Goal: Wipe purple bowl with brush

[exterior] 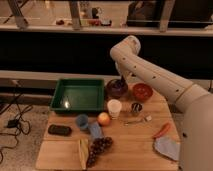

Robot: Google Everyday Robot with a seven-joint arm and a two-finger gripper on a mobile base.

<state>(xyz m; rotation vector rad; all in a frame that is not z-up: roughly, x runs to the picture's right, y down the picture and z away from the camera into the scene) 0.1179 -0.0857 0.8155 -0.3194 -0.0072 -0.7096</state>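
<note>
The purple bowl (116, 90) is sitting at the back of the worktop (135, 145), with the gripper (120, 81) hanging just over it; its grasp cannot be told. Just right of that bowl, the red bowl (142, 92) is crowding in, so a hard sideways stroke is risking knocking them together.

I'm reading this as a robot test lab. A wooden table (132, 150) is sitting staged with a green tray (77, 95) and assorted props, and cables (12, 120) are trailing across speckled floor below a railing (50, 27). The gripper (120, 81) is hovering over the purple bowl (116, 90).
</note>
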